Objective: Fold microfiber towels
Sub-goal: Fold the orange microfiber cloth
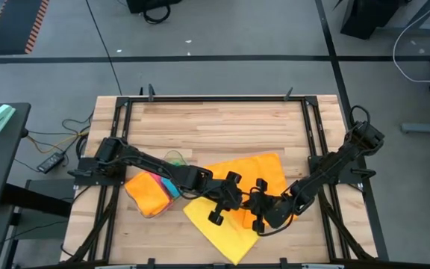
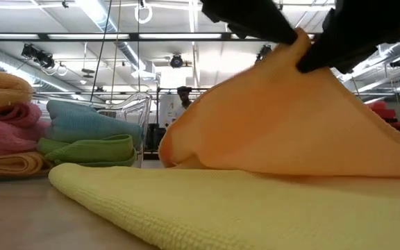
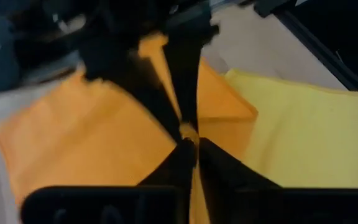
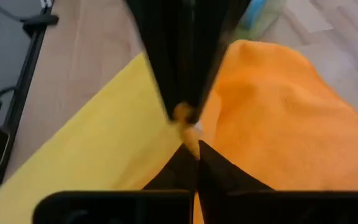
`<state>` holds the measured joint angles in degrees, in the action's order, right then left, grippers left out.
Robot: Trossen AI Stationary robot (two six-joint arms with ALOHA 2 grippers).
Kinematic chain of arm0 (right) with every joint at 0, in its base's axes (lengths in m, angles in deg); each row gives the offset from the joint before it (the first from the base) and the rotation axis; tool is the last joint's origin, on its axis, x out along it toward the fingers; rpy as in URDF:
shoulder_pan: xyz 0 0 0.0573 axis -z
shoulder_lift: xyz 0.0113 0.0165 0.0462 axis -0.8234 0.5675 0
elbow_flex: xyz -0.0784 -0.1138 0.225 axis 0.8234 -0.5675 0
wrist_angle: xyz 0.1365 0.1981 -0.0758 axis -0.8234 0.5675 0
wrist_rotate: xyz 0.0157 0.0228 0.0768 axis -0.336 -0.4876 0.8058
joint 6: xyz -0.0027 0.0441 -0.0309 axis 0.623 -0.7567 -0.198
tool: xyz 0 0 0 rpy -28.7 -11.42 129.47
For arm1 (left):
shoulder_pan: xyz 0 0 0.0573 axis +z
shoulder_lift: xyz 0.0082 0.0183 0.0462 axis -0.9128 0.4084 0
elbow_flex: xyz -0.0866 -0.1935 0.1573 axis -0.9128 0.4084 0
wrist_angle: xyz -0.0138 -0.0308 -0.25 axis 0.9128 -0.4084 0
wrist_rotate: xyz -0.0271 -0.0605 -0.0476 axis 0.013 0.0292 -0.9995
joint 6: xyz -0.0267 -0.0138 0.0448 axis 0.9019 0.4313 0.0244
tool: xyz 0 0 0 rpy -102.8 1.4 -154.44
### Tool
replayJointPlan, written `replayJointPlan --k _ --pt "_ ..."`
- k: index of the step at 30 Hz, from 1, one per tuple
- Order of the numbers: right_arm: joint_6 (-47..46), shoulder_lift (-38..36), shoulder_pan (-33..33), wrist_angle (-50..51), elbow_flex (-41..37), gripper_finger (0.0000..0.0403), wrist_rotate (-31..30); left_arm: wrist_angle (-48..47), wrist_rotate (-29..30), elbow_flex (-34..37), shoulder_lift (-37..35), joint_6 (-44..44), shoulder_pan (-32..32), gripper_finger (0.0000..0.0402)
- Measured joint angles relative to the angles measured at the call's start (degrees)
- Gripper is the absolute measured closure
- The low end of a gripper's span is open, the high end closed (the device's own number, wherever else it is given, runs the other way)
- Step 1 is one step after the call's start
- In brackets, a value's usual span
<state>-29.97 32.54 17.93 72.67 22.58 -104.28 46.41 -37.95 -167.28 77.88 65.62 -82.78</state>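
— What's closest to us on the bench (image 1: 222, 123)?

— The yellow towel (image 1: 219, 224), spread flat at the near edge, one corner pointing toward us. From table height it fills most of the foreground.

— And the orange one?

— The orange towel (image 1: 263, 175) lies just behind it, overlapping the yellow one's far side. Its near edge is pulled up off the bench into a peak (you can see it tenting clearly from table height).

— Who's doing the lifting?

— Both arms. The left tool (image 3: 188, 140) and the right tool (image 4: 191, 140) meet nose to nose over that edge. Each has its fingers pressed together on a pinch of the orange towel, right next to the other's tips.

— Are they touching each other?

— Very nearly; I can't tell if there's any gap between them.

— What's off to the side?

— On the left arm's side there's a stack of folded towels (image 2: 9, 128): orange on top, pink under it, another orange at the bottom. Beside that sit a blue towel (image 2: 82, 121) and a green towel (image 2: 92, 149), folded, next to a clear plastic tray (image 2: 134, 114).

— Anything farther back?

— Bare wood up to the bench's far rail, then a person (image 2: 184, 97) standing well beyond it in the room.
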Motion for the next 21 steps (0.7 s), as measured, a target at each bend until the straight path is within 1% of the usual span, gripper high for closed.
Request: replayJointPlan --k 3,8,12,16,19,21 --pt "-0.8 -0.4 -0.6 2.2 0.0 0.0394 1.5 -4.8 0.0 0.0 -0.4 0.5 0.0 0.0323" --pt "-4.7 -0.8 -1.3 7.5 0.0 0.0394 1.5 -15.0 0.3 0.0 -0.2 1.7 -0.1 0.024" --pt "-6.9 -0.8 -1.7 9.7 0.0 0.0394 1.4 -19.6 5.4 0.0 2.7 4.0 -0.2 0.0194" --pt "-8.6 -0.9 -2.0 11.5 0.0 0.0394 2.9 -21.8 11.4 0.0 6.3 4.6 0.0 0.0177" --pt "-11.2 -1.3 -2.7 14.6 0.0 0.0395 3.8 -24.9 15.2 0.0 8.2 3.5 0.0 0.0179" --pt "-12.9 -2.2 -3.5 17.6 0.0 0.0395 3.9 -26.5 17.8 0.0 8.6 3.1 0.0 0.0186"
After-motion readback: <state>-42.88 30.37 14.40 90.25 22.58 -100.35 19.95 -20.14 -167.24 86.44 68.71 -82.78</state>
